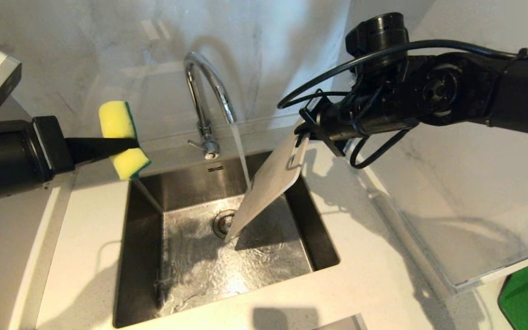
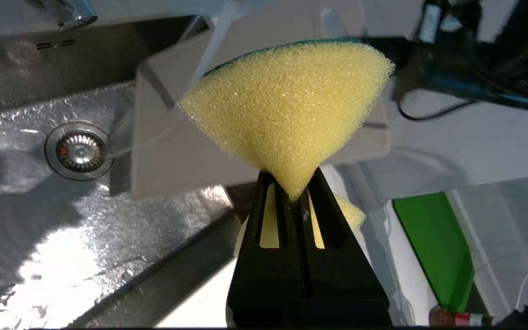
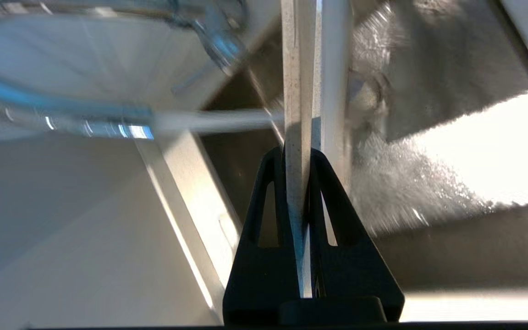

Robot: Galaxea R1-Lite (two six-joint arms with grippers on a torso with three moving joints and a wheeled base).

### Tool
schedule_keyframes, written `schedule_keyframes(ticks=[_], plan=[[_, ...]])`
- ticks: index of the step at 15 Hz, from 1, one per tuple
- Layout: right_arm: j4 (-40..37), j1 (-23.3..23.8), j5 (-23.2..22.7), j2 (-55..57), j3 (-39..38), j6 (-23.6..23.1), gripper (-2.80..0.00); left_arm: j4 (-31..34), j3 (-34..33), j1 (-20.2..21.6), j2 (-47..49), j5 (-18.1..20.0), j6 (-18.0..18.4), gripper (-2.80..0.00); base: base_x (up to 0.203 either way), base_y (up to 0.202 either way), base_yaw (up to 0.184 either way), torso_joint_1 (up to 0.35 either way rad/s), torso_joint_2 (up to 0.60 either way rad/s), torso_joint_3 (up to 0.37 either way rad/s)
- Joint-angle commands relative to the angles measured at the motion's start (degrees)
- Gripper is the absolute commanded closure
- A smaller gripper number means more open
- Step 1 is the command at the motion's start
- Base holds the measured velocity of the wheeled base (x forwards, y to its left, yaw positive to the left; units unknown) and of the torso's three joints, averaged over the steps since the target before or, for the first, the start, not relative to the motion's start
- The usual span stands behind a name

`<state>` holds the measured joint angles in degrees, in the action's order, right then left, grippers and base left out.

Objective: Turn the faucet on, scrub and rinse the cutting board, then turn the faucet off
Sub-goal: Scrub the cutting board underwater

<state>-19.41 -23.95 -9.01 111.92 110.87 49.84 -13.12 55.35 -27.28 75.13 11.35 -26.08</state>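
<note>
Left gripper (image 1: 124, 144), clamped on the sponge (image 1: 122, 137), hangs beside the running faucet (image 1: 204, 91); right gripper (image 1: 307, 133), clamped on the cutting board (image 1: 268, 183) slanting below it into the sink (image 1: 319, 229), should keep it steady under the stream.

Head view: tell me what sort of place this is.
Most likely a kitchen sink corner. A steel sink is sunk into a pale counter, a chrome faucet runs water onto a cutting board, and marble-look walls stand behind.
</note>
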Motion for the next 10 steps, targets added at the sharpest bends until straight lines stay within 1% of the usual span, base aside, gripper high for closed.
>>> schedule_keyframes(ticks=[1, 2, 5, 10], plan=[[4.72, -0.17, -0.13, 3.23, 1.01, 2.01, 0.00, 0.21, -1.50, -0.03, -1.44, 0.08, -0.20, 0.00, 0.000, 0.000, 0.000, 0.000, 0.00, 0.000], [6.64, -0.21, -0.13, 3.29, 1.02, 4.24, 0.00, 0.28, -1.88, -0.04, -1.66, 0.08, -0.26, 0.00, 0.000, 0.000, 0.000, 0.000, 0.00, 0.000], [8.06, -0.13, -0.04, 3.23, 1.02, 7.77, 0.00, 0.29, -2.10, -0.04, -1.86, 0.08, -0.55, 0.00, 0.000, 0.000, 0.000, 0.000, 0.00, 0.000], [7.37, -0.04, 0.16, 2.69, 0.93, 7.91, 0.00, 0.29, -2.78, -0.05, -2.89, 0.08, -0.64, 0.00, 0.000, 0.000, 0.000, 0.000, 0.00, 0.000]])
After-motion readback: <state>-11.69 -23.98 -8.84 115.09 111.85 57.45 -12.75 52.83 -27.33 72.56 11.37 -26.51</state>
